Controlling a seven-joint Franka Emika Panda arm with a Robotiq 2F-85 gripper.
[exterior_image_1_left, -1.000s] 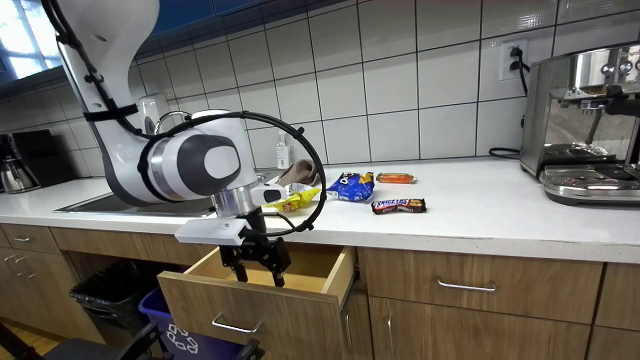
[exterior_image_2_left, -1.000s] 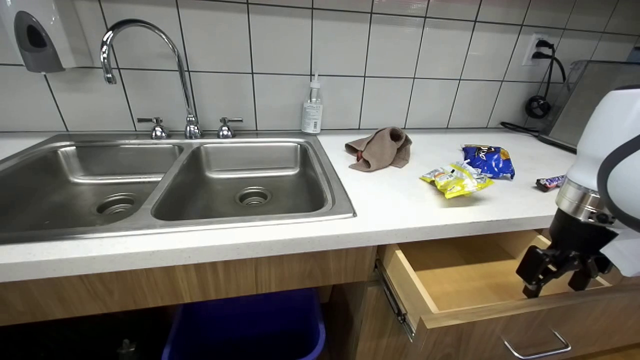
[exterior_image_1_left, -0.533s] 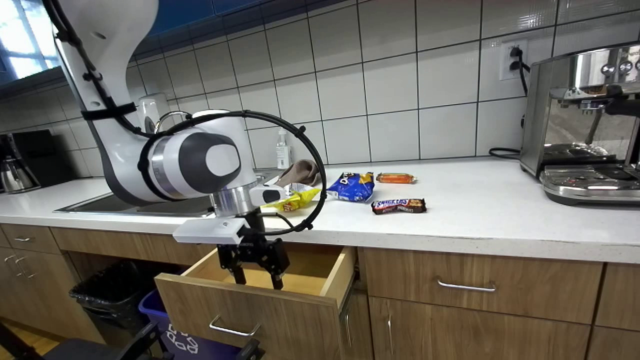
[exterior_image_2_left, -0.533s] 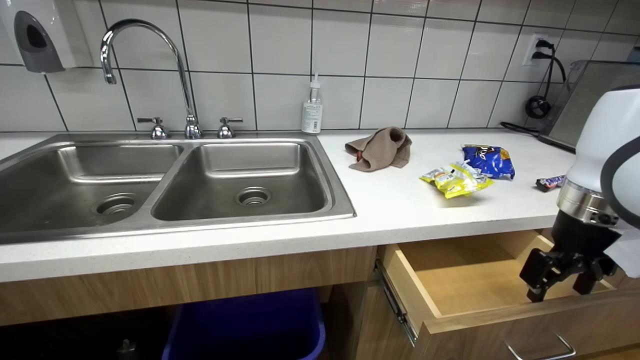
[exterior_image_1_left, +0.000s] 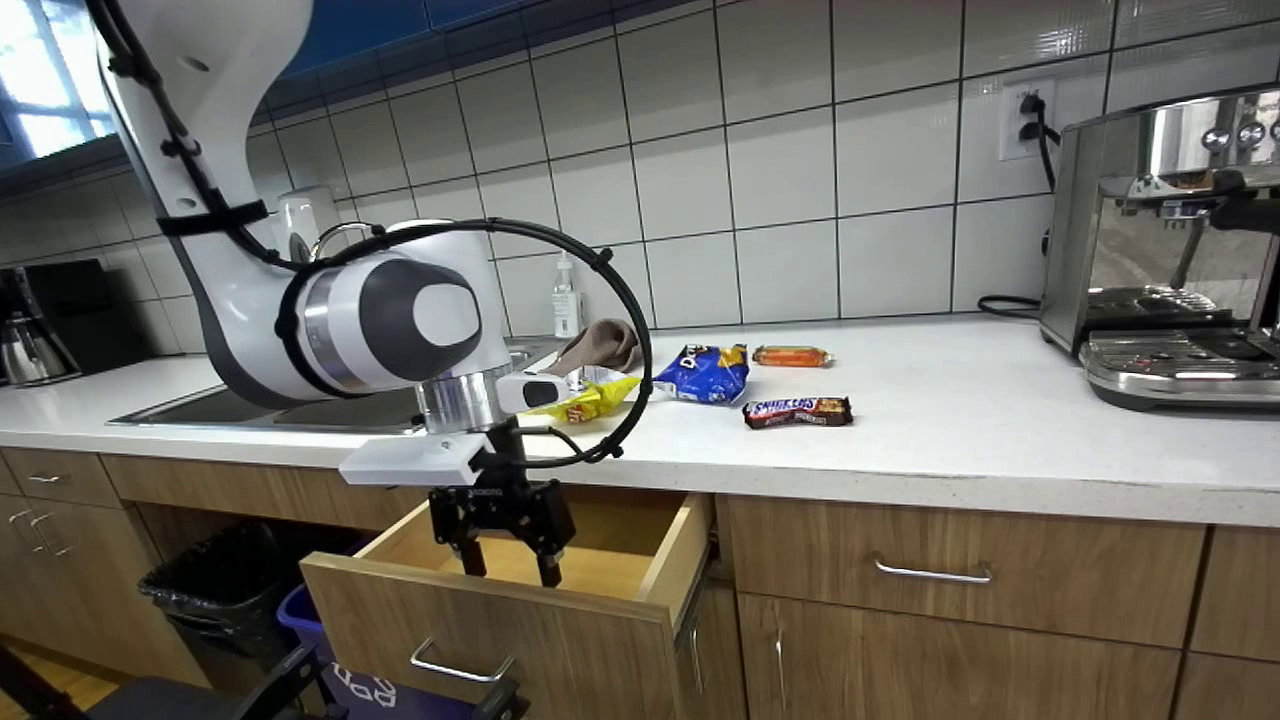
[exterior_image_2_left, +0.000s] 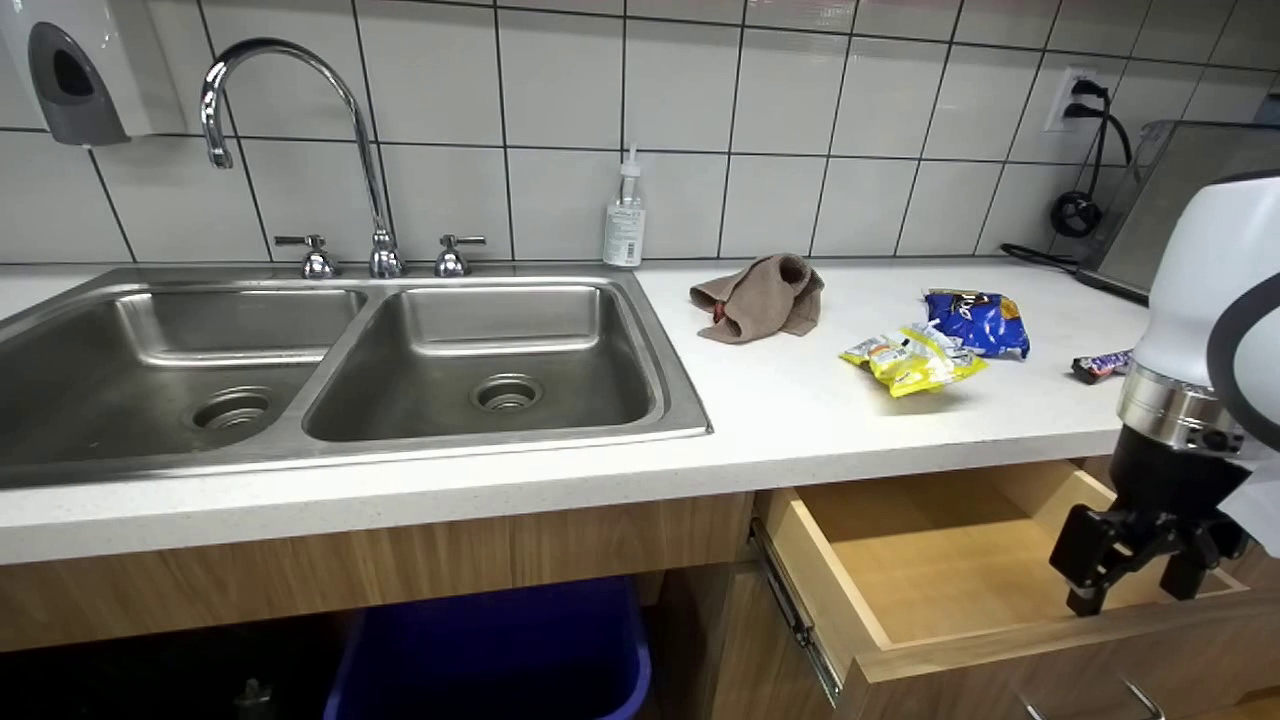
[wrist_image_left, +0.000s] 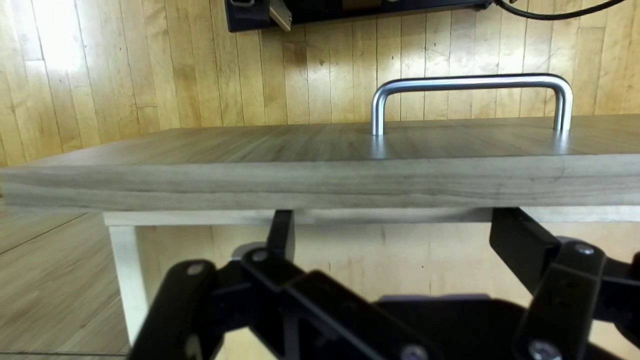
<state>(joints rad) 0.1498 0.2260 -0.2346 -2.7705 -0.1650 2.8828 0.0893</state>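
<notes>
My gripper (exterior_image_1_left: 512, 575) is open with nothing between its fingers. It points down into the pulled-out wooden drawer (exterior_image_1_left: 590, 650), just behind the front board. In the wrist view both fingertips (wrist_image_left: 392, 215) are at the inner side of the front board (wrist_image_left: 320, 185); contact looks likely but is not certain. The drawer handle (wrist_image_left: 472, 82) is on the far side of that board. Only bare wood shows inside the drawer (exterior_image_2_left: 940, 560). On the counter lie a yellow snack bag (exterior_image_2_left: 915, 362), a blue Doritos bag (exterior_image_1_left: 705, 375), a Snickers bar (exterior_image_1_left: 797, 412) and an orange packet (exterior_image_1_left: 791, 356).
A brown cloth (exterior_image_2_left: 762, 300) and a clear pump bottle (exterior_image_2_left: 625, 220) stand near the double sink (exterior_image_2_left: 680, 400). The counter edge (exterior_image_1_left: 900, 490) overhangs the drawer. A blue bin (exterior_image_2_left: 500, 650) and a black-lined bin (exterior_image_1_left: 230, 570) are below. A coffee machine (exterior_image_1_left: 1130, 260) stands on the counter.
The drawer has slid a little further out from the cabinet. My open gripper has moved outward with it, staying behind the front board. The counter items have not moved.
</notes>
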